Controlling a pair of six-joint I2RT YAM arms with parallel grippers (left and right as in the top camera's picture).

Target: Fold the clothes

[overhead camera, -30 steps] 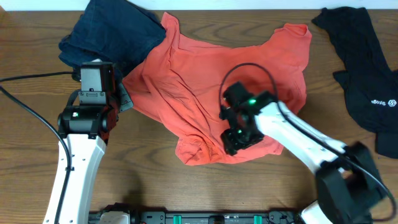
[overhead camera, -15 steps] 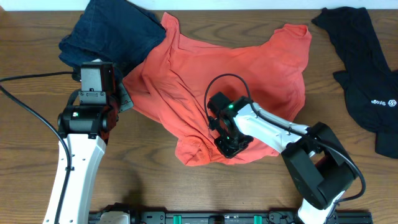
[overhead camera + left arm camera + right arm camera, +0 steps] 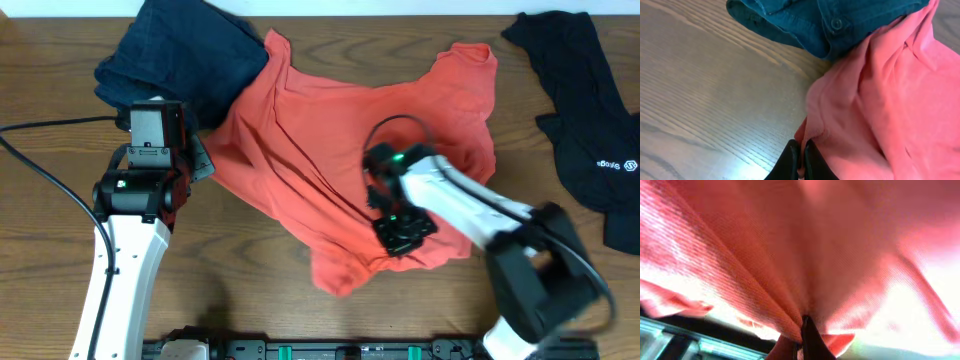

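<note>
Risk: left hand (image 3: pixel 801 152) is clenched on just a thin edge of the tee (image 3: pixel 320 140), so it could slip if pulled taut. Right hand (image 3: pixel 805 330) grips a bunched gather, likely several layers, so a pull may twist rather than spread. Tee is coral, rumpled, mid-counter (image 3: pixel 280 320), touching the jeans (image 3: pixel 185 55).

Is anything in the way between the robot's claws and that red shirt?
Nothing visible does. The left gripper is pinching the edge of the shirt near the jeans, and the right gripper is pinching a gathered bunch of its cloth. The jeans only touch the shirt's far left corner.
</note>
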